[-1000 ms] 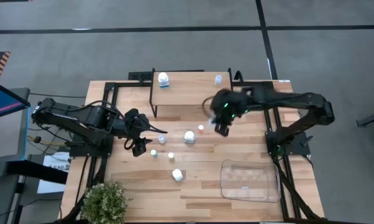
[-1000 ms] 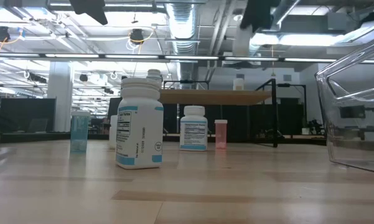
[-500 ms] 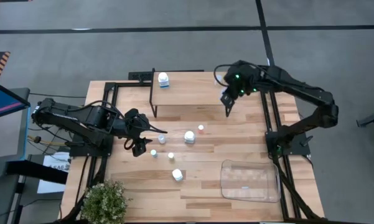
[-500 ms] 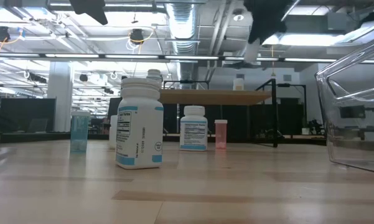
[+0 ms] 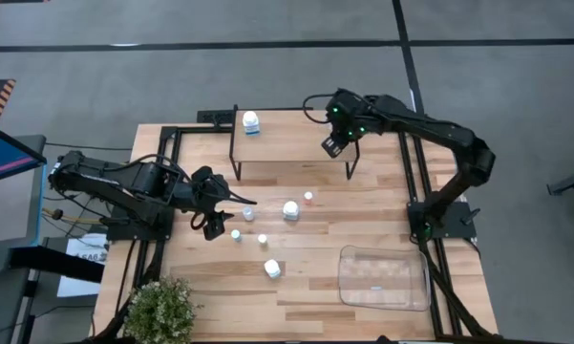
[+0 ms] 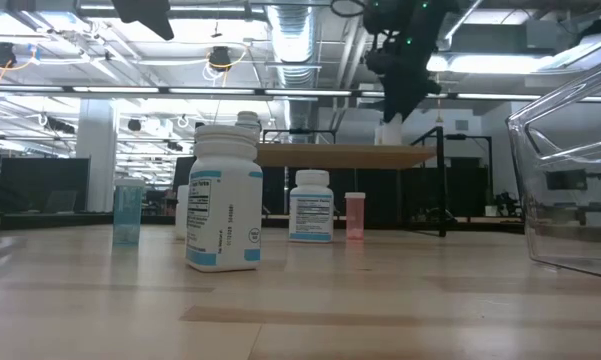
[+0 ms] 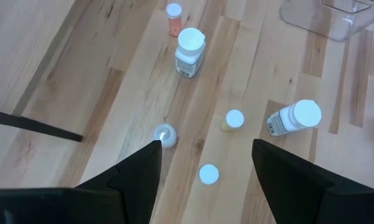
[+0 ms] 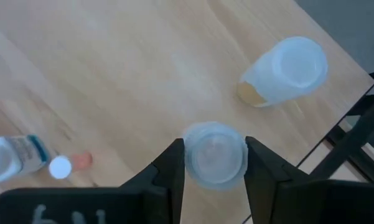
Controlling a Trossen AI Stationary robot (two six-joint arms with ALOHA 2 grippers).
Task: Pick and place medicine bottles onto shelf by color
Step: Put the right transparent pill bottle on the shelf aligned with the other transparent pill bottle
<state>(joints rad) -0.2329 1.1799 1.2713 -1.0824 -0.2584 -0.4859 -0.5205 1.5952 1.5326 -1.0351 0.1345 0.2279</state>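
Note:
The shelf (image 5: pixel 287 139) stands at the table's far side, with a white bottle (image 5: pixel 251 121) on its left end. My right gripper (image 5: pixel 332 146) is over the shelf's right end, shut on a small clear-bluish bottle (image 8: pixel 215 154). A second clear bottle (image 8: pixel 286 70) stands on the board beside it. My left gripper (image 5: pixel 231 214) is open and empty at the table's left. Near it on the table stand a white bottle (image 5: pixel 290 209), a red-orange bottle (image 5: pixel 308 197) and several tiny bottles (image 5: pixel 236 235). Another white bottle (image 5: pixel 272 269) stands nearer the front. My right gripper pinches the clear-bluish bottle's round sides near its top (image 8: pixel 193 155) between its two fingers. The fingers (image 8: pixel 168 168) come from above, pointing down. The bottle stands upright in the hold over the shelf board (image 8: pixel 112 74); I cannot tell whether its base touches the board.
A clear plastic tray (image 5: pixel 384 277) lies at the near right. A potted plant (image 5: pixel 160 311) stands at the near left corner. Black frame rails (image 5: pixel 406 172) run along the table's sides.
My right gripper has left the middle of the table near the red-orange bottle and gone toward the far edge. It now hangs over the shelf's right end, having shifted a little toward the left.

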